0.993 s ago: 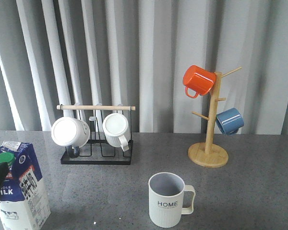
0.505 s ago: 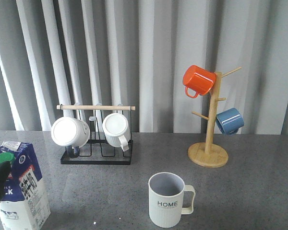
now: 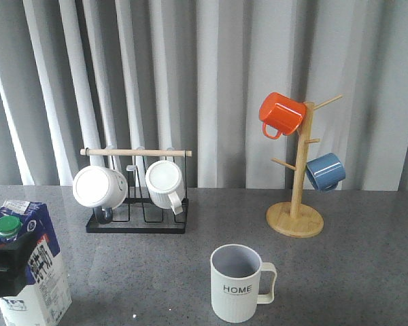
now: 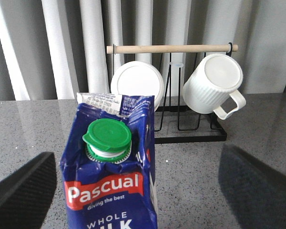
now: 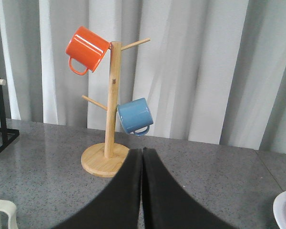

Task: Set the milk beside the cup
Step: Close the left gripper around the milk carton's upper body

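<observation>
"Pascual" and "WHOLE" are read on the milk (image 4: pixel 112 176), flanked by the left gripper (image 4: pixel 133 191) (jaws spread); "HOME" marks the cup (image 3: pixel 238 284); the right gripper (image 5: pixel 142 191) is closed.

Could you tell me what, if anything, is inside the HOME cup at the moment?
The HOME cup shows only its greyish inner wall; no contents are visible. The near rim hides its bottom, so that part cannot be checked.

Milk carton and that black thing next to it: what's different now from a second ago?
The left gripper has moved rightward across the front of the milk, now covering more of its label. Its fingers sit wide open on both sides, not yet gripping. The milk, the cup and the racks stayed put.
</observation>
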Controlling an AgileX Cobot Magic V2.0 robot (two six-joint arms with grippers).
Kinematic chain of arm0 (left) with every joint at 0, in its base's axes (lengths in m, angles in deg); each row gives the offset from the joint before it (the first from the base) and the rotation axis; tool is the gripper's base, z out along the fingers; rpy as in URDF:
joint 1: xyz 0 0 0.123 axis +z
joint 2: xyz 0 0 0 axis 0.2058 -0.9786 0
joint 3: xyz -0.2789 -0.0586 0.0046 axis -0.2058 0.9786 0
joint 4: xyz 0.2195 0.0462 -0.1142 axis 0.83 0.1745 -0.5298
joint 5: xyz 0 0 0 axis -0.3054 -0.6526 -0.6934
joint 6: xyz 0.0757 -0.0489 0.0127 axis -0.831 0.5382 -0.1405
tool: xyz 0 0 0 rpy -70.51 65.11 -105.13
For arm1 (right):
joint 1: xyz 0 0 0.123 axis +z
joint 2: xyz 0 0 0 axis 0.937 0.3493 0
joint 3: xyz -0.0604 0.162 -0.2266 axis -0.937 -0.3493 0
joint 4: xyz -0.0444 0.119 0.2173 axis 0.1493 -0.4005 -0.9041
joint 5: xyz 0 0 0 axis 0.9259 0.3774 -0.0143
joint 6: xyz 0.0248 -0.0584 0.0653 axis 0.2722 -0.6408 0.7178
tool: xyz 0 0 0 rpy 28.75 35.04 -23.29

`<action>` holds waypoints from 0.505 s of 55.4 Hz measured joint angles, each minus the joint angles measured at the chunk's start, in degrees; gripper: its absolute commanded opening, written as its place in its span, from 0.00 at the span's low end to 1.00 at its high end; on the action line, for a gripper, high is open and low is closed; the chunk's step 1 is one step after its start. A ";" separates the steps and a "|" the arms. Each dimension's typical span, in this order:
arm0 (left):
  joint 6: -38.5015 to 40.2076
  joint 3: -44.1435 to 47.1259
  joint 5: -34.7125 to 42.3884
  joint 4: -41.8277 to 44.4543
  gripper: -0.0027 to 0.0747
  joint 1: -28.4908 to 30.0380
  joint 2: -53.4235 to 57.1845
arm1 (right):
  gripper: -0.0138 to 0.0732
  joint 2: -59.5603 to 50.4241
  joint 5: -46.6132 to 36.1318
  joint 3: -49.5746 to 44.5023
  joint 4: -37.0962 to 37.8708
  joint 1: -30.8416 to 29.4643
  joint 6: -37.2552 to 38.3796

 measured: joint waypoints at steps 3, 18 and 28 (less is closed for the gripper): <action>0.00 0.00 0.84 0.00 0.86 0.00 -0.85 | 0.16 0.00 0.00 0.00 0.00 0.00 -0.11; 0.00 0.00 2.25 0.00 0.82 0.78 -4.84 | 0.16 0.00 0.00 0.00 0.00 0.00 -0.11; 0.00 0.00 4.31 -0.72 0.78 3.80 -4.84 | 0.16 0.00 0.00 0.00 0.00 0.00 -0.15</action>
